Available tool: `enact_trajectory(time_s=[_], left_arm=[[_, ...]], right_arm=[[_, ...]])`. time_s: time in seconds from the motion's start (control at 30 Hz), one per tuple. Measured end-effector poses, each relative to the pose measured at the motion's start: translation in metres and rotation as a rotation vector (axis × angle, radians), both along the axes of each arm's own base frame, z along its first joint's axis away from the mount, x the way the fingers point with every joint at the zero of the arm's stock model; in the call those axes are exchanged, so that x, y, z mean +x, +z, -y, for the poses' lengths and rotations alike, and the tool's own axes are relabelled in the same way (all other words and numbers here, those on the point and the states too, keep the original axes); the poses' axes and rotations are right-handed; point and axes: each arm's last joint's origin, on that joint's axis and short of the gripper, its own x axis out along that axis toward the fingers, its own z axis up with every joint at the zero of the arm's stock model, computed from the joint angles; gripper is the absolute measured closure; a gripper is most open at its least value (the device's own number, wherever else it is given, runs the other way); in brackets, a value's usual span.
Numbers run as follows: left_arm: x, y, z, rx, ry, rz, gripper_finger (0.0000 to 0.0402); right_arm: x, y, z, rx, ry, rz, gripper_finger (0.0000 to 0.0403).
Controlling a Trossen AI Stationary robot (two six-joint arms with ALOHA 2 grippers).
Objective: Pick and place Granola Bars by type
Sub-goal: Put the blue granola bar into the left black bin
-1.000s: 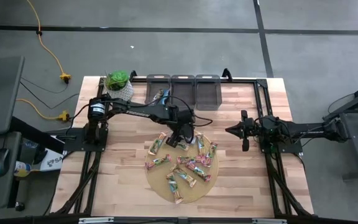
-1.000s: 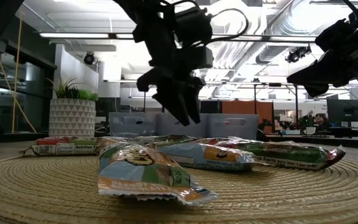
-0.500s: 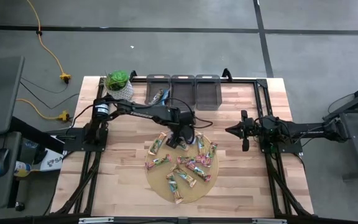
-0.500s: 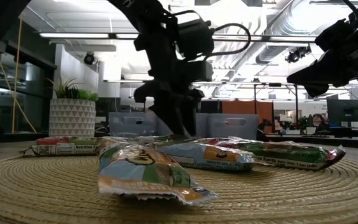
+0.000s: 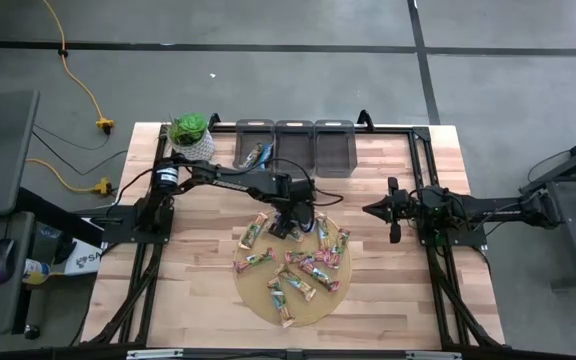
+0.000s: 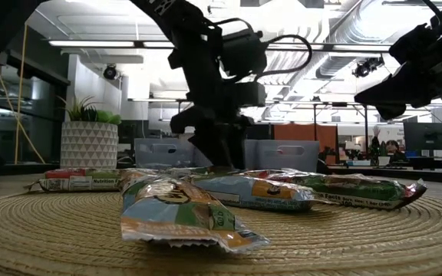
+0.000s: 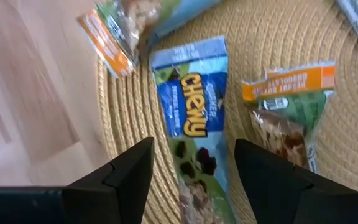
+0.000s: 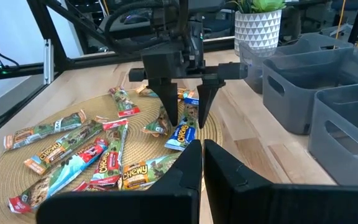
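Note:
Several granola bars [image 5: 308, 265] with blue, green, orange and pink wrappers lie scattered flat on a round woven mat [image 5: 253, 290]. My left gripper [image 5: 290, 222] is low over the mat's far part, pointing down and open. Its fingers stand on either side of a blue Chewy bar [image 7: 188, 106], which lies flat on the mat [image 7: 260, 50]. The right wrist view shows the same gripper [image 8: 186, 115] above that blue bar [image 8: 182, 134]. My right gripper [image 5: 380, 210] waits shut in the air to the right of the mat. Two bars lie in the leftmost bin.
Three grey bins [image 5: 295, 145] stand in a row at the table's far edge. A potted plant in a white pot [image 5: 190, 135] stands to their left. Green and orange bars [image 7: 291, 106] lie close beside the blue one. Bare wood lies left and right of the mat.
My left gripper has come down toward the mat's far part, from above the bars to just over the blue bar. The bars have stayed where they were.

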Motion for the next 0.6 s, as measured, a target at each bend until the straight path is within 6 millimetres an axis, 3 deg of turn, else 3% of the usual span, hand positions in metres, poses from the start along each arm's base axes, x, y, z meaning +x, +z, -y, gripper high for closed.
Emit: enact_trajectory(time_s=[0.6], left_arm=[[0.003, -0.017, 0.001, -0.087, 0.059, -0.046, 0.0181]], right_arm=[[0.0, 0.0, 0.0, 0.0, 0.0, 0.001, 0.0403]])
